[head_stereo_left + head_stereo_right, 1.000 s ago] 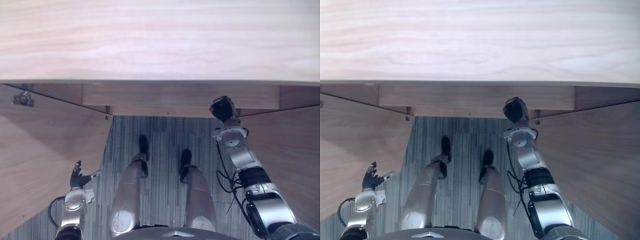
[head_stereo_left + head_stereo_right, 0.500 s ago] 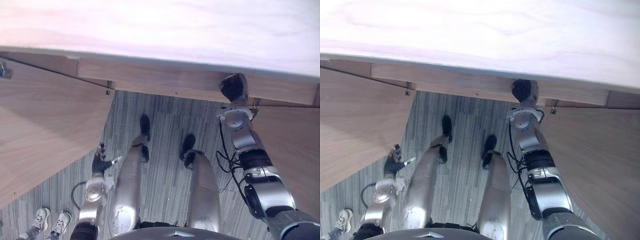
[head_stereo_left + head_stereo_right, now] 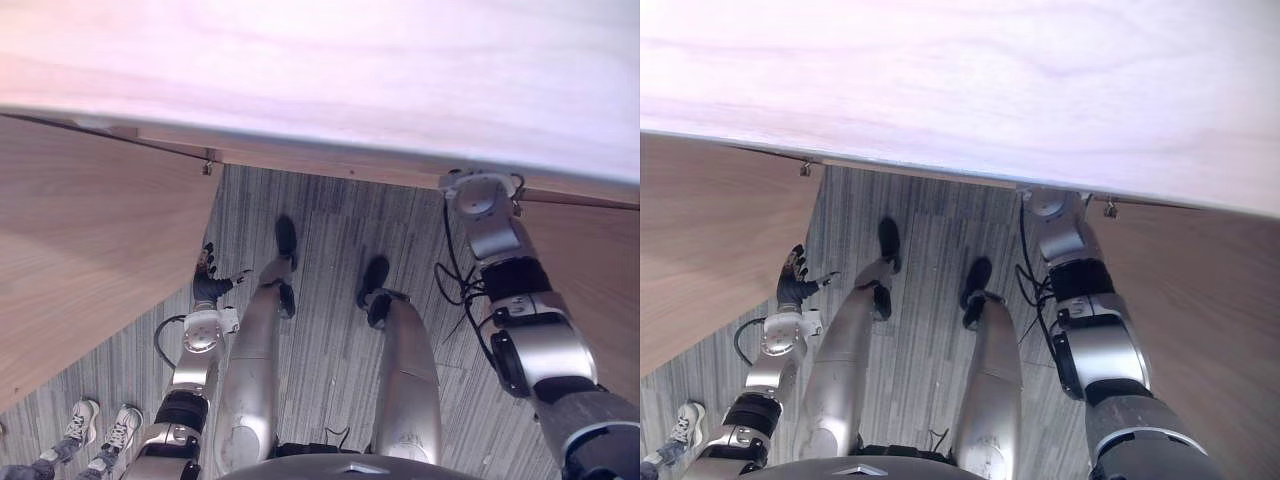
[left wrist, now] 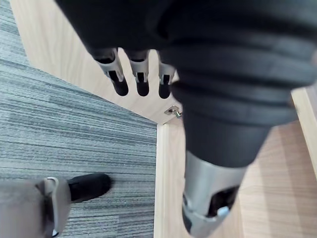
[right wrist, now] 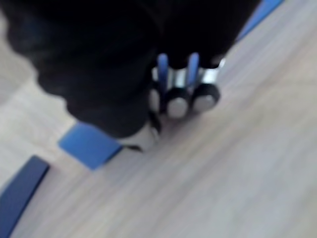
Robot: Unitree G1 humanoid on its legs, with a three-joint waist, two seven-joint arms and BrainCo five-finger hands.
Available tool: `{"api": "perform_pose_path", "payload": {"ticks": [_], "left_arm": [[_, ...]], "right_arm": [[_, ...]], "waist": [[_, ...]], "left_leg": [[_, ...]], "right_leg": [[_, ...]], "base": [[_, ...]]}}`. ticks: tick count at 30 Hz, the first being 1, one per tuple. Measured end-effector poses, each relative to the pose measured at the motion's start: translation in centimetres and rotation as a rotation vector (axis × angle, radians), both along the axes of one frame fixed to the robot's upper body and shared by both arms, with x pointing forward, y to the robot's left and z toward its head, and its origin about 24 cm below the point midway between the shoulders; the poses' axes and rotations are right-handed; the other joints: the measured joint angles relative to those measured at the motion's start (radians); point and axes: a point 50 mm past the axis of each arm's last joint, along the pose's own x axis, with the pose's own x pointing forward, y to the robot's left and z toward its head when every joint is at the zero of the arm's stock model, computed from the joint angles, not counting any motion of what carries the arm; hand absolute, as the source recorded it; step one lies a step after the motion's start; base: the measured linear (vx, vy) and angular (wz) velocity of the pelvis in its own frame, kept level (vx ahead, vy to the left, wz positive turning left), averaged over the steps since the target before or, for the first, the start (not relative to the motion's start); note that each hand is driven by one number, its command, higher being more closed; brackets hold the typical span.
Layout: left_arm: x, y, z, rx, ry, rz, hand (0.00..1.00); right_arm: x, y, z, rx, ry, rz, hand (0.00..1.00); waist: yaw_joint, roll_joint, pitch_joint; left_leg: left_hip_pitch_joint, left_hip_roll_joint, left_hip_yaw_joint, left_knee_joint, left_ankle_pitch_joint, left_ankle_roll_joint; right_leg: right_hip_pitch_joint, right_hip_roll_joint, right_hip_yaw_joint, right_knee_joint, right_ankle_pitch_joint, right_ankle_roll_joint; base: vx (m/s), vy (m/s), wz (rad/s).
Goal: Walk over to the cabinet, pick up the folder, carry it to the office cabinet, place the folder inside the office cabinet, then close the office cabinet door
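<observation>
Right hand (image 5: pixel 148 84) is buried in the office cabinet (image 3: pixel 320 80), under its top. Blue folder (image 5: pixel 89 145) is seen on either side of the hand and between the fingers (image 5: pixel 204 96), long axis likely crossing under the palm. The hand is closed, its view blurred. Left hand (image 3: pixel 208 283) is held slack and empty, nearer the open door (image 3: pixel 80 240).

Pale wood-grain board (image 5: pixel 237 163) with a flat blue folder (image 5: pixel 89 145) and a dark blue strip (image 5: pixel 20 186) lying on it; grey striped carpet floor (image 3: pixel 330 230) with a person's white sneakers (image 3: pixel 100 435).
</observation>
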Motion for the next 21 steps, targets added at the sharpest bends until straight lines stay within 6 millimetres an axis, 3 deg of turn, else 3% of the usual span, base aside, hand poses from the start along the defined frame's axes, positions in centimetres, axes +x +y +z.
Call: {"api": "perform_pose_path", "payload": {"ticks": [4, 9, 12, 21], "left_arm": [[0.1, 0.0, 0.1, -0.011, -0.006, 0.004, 0.00], [1.0, 0.5, 1.2, -0.020, -0.044, 0.025, 0.00], [1.2, 0.6, 1.4, -0.021, -0.053, 0.029, 0.00], [1.2, 1.3, 1.7, -0.040, -0.065, 0.047, 0.00]], "right_arm": [[-0.1, -1.4, 0.1, 0.058, -0.004, -0.030, 1.00], [-0.4, -2.4, 0.6, 0.073, -0.027, -0.048, 1.00], [-0.6, -2.9, 1.1, 0.089, -0.044, -0.064, 1.00], [-0.5, -2.6, 3.6, 0.061, -0.103, -0.051, 1.00]], "waist": [[-0.003, 0.000, 0.000], [-0.004, -0.028, -0.007], [-0.004, -0.031, -0.007], [-0.022, -0.032, -0.007]], "left_leg": [[-0.004, -0.001, 0.006, -0.011, 0.006, 0.000], [-0.043, 0.014, 0.044, -0.009, 0.014, 0.007], [-0.053, 0.016, 0.049, -0.008, 0.018, 0.012], [-0.098, 0.017, 0.052, -0.013, 0.035, 0.011]], "right_leg": [[-0.004, -0.008, -0.012, 0.003, -0.001, -0.001], [-0.046, -0.014, -0.013, 0.014, -0.002, -0.002], [-0.055, -0.016, -0.014, 0.017, -0.002, -0.002], [-0.109, -0.016, -0.011, 0.026, 0.011, -0.004]], "base": [[-0.03, -0.011, 0.10], [-0.03, -0.014, 0.04], [-0.01, -0.005, 0.01], [-0.03, -0.009, -0.01]]}}
